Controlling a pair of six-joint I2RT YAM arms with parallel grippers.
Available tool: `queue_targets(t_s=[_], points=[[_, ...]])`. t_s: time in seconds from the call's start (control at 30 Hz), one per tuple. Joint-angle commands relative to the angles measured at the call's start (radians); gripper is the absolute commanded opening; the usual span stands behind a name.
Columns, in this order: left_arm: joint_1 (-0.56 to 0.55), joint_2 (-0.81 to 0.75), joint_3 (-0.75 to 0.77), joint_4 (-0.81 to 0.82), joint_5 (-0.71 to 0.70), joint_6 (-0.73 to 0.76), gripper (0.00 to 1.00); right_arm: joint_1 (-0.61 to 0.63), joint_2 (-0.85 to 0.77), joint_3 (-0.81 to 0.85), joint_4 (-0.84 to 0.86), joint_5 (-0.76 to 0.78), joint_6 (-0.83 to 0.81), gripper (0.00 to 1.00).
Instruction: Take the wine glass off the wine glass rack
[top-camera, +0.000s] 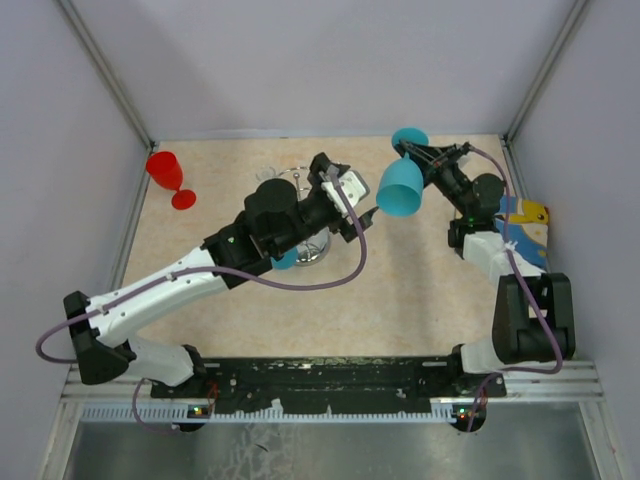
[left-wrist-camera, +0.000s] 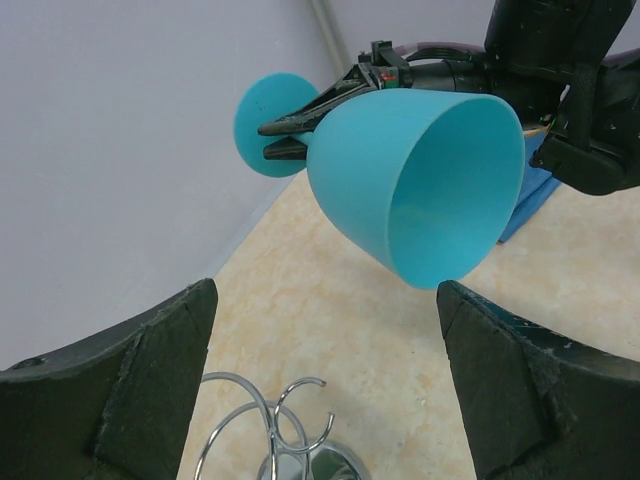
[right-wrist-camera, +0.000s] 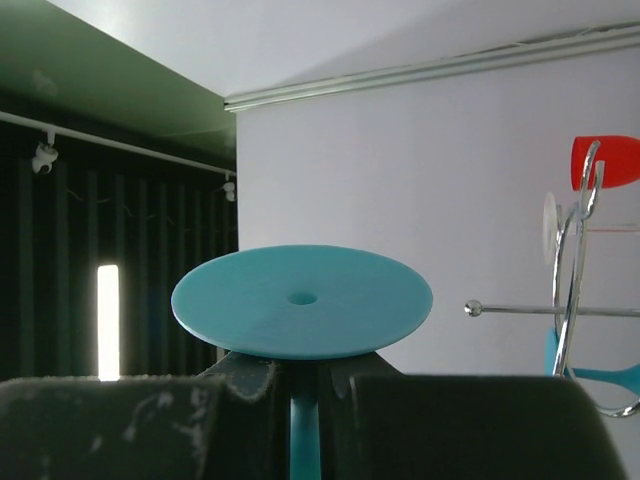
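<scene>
A teal wine glass (top-camera: 400, 187) hangs in the air on its side, bowl mouth towards the front of the table, clear of the wine glass rack (top-camera: 288, 176). My right gripper (top-camera: 418, 158) is shut on its stem just under the round foot (right-wrist-camera: 300, 300). In the left wrist view the bowl (left-wrist-camera: 420, 180) fills the upper middle, with the right gripper (left-wrist-camera: 300, 135) behind it. My left gripper (left-wrist-camera: 325, 300) is open and empty above the chrome rack's curled hooks (left-wrist-camera: 270, 430), a little short of the bowl. The left arm covers most of the rack from above.
A red wine glass (top-camera: 168, 175) stands at the far left of the table. Something teal (top-camera: 285, 258) shows under the left arm by the rack base. A blue and yellow object (top-camera: 525, 225) lies at the right edge. Walls close the table on three sides.
</scene>
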Motion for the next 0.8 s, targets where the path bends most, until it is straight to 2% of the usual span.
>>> queue_targets(t_s=[0.0,0.2,0.27,0.3,0.37,0.53,0.7,0.77], points=[[-0.014,0.024,0.034,0.076,-0.005,0.005,0.96,0.002,-0.051,-0.012,0.058,-0.013,0.068,0.0],[-0.019,0.062,0.075,0.078,0.004,-0.015,0.96,0.002,-0.056,-0.022,0.068,-0.014,0.064,0.0],[-0.019,0.081,0.095,0.08,-0.001,-0.023,0.95,0.002,-0.061,-0.03,0.065,-0.01,0.058,0.0],[-0.02,0.095,0.113,0.073,-0.005,-0.028,0.9,0.002,-0.066,-0.032,0.061,-0.011,0.055,0.0],[-0.02,0.135,0.165,0.04,-0.001,-0.033,0.76,0.002,-0.07,-0.036,0.056,-0.012,0.049,0.0],[-0.019,0.221,0.274,-0.039,0.031,-0.061,0.26,0.002,-0.082,-0.056,0.02,-0.008,0.028,0.0],[-0.02,0.245,0.304,-0.048,0.058,-0.078,0.01,0.002,-0.086,-0.073,0.013,-0.001,0.023,0.0],[-0.02,0.266,0.328,-0.074,0.053,-0.081,0.0,0.001,-0.088,-0.078,0.017,0.007,0.025,0.0]])
